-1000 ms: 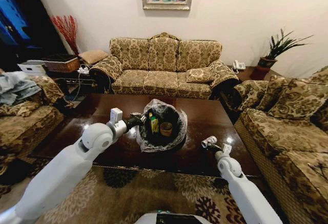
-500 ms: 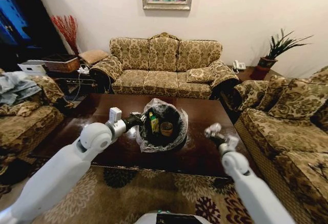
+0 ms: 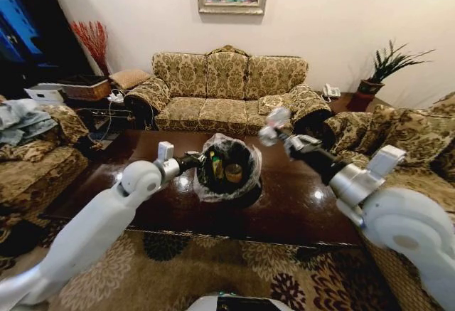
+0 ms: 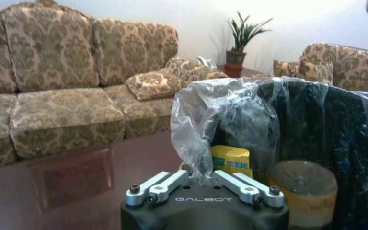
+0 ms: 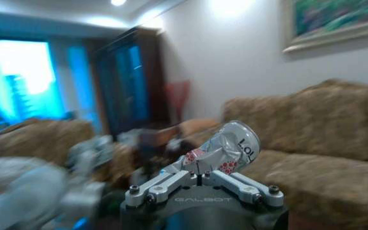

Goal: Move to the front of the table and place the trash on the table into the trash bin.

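lifting off the table (image 3: 298,211), your right gripper (image 3: 269,126) has risen, fingers clamped on a crushed silvery can (image 5: 225,151) beside the tilted trash bin (image 3: 229,172); left gripper (image 3: 197,160) pinches its bag liner (image 4: 200,124).

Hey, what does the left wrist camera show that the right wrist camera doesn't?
Left wrist alone: the left gripper pinching the clear crinkled plastic liner of the round black trash bin, with a yellow-labelled bottle and a round yellow-banded container inside, plus a potted plant.

Right wrist alone: the right gripper shut on a crumpled silvery-white can, a framed painting, and a dark cabinet.

Both: the patterned beige sofa.
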Available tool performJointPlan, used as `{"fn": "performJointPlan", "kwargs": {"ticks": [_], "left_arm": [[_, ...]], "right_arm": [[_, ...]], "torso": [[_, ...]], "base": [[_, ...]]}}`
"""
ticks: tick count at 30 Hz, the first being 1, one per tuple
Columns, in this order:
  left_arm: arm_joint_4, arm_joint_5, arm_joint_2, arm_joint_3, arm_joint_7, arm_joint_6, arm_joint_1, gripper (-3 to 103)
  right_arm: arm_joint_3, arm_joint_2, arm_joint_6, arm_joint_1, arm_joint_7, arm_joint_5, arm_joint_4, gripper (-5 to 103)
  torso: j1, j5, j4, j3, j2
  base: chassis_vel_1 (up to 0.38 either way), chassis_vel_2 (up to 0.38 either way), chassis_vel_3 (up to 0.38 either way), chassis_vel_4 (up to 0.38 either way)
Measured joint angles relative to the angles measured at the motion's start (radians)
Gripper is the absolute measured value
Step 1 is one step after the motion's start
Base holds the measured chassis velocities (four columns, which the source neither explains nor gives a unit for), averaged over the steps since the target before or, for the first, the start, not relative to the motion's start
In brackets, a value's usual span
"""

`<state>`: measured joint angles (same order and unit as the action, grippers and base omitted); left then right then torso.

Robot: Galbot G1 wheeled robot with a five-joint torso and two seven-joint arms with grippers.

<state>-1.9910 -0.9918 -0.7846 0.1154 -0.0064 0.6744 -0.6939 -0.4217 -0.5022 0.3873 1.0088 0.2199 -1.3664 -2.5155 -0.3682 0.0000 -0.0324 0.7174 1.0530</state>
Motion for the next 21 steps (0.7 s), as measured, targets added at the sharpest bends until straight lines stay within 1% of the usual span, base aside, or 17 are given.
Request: {"fn": "performJointPlan", "kwargs": {"ticks": [1, 2, 5, 6, 8, 12, 15, 17, 20, 21], "left_arm": [[0.006, 0.000, -0.002, -0.012, 0.000, 0.001, 0.010, 2], [0.006, 0.000, -0.002, -0.012, 0.000, 0.001, 0.010, 2], [0.022, 0.000, -0.021, -0.060, 0.000, 0.005, 0.050, 2], [0.022, 0.000, -0.021, -0.060, 0.000, 0.005, 0.050, 2], [0.038, 0.000, -0.035, -0.095, 0.001, 0.006, 0.079, 2], [0.050, 0.002, -0.044, -0.112, -0.001, 0.007, 0.097, 2], [0.057, 0.002, -0.053, -0.124, -0.003, 0.007, 0.110, 2], [0.057, 0.002, -0.055, -0.124, -0.003, 0.007, 0.112, 2], [0.056, 0.005, -0.060, -0.125, -0.005, 0.008, 0.108, 2], [0.056, 0.005, -0.060, -0.125, -0.005, 0.008, 0.108, 2]], "right_arm": [[0.019, 0.000, -0.001, -0.005, -0.035, 0.015, 0.008, 0], [0.019, 0.000, -0.001, -0.005, -0.035, 0.015, 0.008, 0], [0.056, -0.034, 0.002, -0.019, -0.101, 0.048, 0.038, 0], [0.056, -0.034, 0.002, -0.019, -0.101, 0.048, 0.038, 0], [0.068, -0.054, 0.005, -0.016, -0.134, 0.069, 0.059, 0], [0.084, -0.065, 0.017, -0.005, -0.155, 0.103, 0.076, 0], [0.095, -0.083, 0.054, 0.007, -0.175, 0.166, 0.102, 0], [0.099, -0.088, 0.060, 0.008, -0.179, 0.181, 0.109, 0], [0.114, -0.098, 0.058, 0.005, -0.182, 0.233, 0.130, 16], [0.114, -0.098, 0.058, 0.005, -0.182, 0.233, 0.130, 16]], "torso": [[0.000, 0.0001, 0.0000, 0.000, 0.000], [0.000, 0.0001, 0.0000, 0.000, 0.000], [0.000, 0.0002, -0.0002, 0.000, 0.000], [0.000, 0.0002, -0.0002, 0.000, 0.000], [0.000, 0.0001, 0.0002, 0.000, 0.000], [0.000, 0.0003, 0.0000, 0.000, 0.000], [0.000, 0.0002, 0.0001, 0.000, 0.000], [0.000, 0.0002, 0.0000, 0.000, 0.000], [0.000, 0.0003, 0.0000, 0.000, 0.000], [0.000, 0.0003, 0.0000, 0.000, 0.000]], "base": [[0.000, 0.000, 0.000, 0.000], [0.000, 0.000, 0.000, 0.000], [0.000, 0.000, 0.000, 0.000], [0.000, 0.000, 0.000, 0.000], [0.000, 0.000, 0.000, 0.000], [0.000, 0.000, 0.000, 0.000], [0.000, 0.000, 0.000, 0.000], [0.000, 0.000, 0.000, 0.000], [0.000, 0.000, 0.000, 0.000], [0.000, 0.000, 0.000, 0.000]]}}
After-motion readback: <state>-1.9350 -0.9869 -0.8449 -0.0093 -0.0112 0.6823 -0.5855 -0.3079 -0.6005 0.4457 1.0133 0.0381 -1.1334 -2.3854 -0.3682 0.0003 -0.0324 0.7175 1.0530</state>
